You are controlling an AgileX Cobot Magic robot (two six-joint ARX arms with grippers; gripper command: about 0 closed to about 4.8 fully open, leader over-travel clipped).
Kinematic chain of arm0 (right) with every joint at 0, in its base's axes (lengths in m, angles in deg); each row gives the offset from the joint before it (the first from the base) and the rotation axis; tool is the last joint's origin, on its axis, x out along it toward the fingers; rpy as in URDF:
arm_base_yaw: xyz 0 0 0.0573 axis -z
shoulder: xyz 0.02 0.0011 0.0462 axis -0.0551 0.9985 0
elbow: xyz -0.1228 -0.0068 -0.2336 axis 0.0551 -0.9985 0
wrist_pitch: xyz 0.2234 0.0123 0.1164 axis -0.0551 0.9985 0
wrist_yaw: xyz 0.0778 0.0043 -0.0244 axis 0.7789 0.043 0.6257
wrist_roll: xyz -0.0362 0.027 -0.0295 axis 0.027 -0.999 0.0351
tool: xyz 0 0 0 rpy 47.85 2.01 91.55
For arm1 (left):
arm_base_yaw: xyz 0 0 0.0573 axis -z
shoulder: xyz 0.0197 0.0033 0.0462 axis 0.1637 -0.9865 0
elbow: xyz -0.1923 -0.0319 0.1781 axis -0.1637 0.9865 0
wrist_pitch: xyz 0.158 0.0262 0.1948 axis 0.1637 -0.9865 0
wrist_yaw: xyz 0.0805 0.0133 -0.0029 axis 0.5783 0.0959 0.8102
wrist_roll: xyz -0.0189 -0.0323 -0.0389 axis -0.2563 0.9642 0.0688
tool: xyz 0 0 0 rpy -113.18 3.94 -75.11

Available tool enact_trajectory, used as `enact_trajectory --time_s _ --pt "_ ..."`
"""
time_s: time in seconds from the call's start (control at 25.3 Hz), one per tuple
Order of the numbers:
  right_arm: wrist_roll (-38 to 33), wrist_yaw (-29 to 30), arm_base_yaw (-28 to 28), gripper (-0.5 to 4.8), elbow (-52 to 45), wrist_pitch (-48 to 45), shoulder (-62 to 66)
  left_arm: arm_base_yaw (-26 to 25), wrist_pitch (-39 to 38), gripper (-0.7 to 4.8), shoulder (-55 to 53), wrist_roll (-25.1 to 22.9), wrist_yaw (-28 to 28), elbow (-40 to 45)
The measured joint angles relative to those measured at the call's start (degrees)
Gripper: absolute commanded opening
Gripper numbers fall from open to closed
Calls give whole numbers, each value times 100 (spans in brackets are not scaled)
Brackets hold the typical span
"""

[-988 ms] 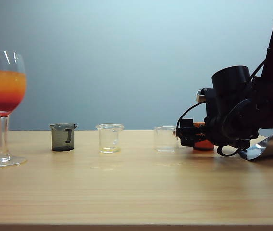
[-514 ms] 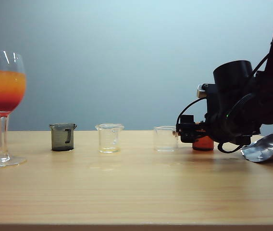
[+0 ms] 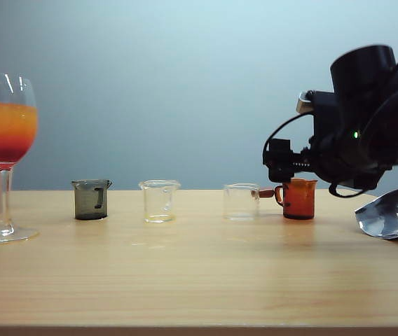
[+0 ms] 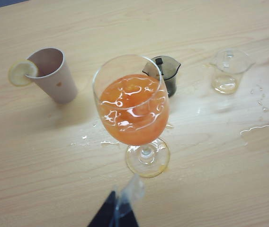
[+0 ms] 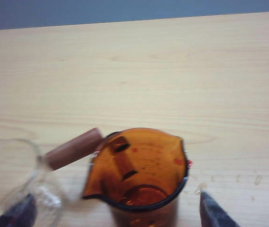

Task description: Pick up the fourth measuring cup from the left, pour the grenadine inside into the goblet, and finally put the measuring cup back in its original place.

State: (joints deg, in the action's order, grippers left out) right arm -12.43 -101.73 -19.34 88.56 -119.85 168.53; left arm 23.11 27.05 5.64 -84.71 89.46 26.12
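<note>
Looks like I'm pretty much at the tail end here. The goblet point(image 3: 5, 155) at the far left of the exterior view already has a red layer of grenadine point(image 3: 5, 149) sitting under the orange. The fourth measuring cup point(image 3: 298, 198) stands on the table point(image 3: 199, 273) at right of centre, just beside the clear cup point(image 3: 241, 201). It seems nearly empty from above, though that view is soft. The right gripper point(image 5: 115, 213) hangs above the cup, fingers spread wide either side, gripping nothing. The left gripper point(image 4: 118, 213) is high above the table; can't tell if it's open. I'd say only pulling away is left.
</note>
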Motion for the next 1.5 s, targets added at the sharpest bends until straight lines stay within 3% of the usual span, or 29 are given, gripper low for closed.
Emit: enact_trajectory --time_s 0.04,0.12,0.16,0.24,0.28,0.4,0.55,0.75,0.83,1.19,1.34,1.5 --pt "2 7 -15 436 -17 79 -83 0 0 -3 0 0 0 0" --pt "0 72 -63 359 -101 269 -319 2 -2 -3 0 -2 -2 0" --pt "-7 83 -87 290 -153 334 -442 0 -2 -3 0 0 0 0" --pt "-13 111 -120 51 -343 437 -811 0 -2 -3 0 -2 -2 0" --pt "-15 151 -129 -18 -439 476 -992 0 -2 -3 0 0 -2 0" --pt "-13 363 -142 -6 -662 750 -1624 0 0 -3 2 0 -2 0" --pt "-15 815 -142 -6 -710 1915 -2887 0 0 -3 0 -2 -2 0" --pt "-13 1261 -142 -6 -702 4221 -4874 0 0 -3 0 -2 0 0" --pt "7 1281 39 -6 -719 5689 -6146 0 -2 -3 2 0 2 0" --pt "-120 1274 815 -6 -1244 7495 -8568 0 0 -3 2 -2 0 0" --pt "-144 1182 964 -6 -1661 7401 -9344 -37 -2 -3 33 -2 -9 7" --pt "-151 992 1040 -6 -2208 7366 -9648 -481 -4 -3 304 0 -35 31"
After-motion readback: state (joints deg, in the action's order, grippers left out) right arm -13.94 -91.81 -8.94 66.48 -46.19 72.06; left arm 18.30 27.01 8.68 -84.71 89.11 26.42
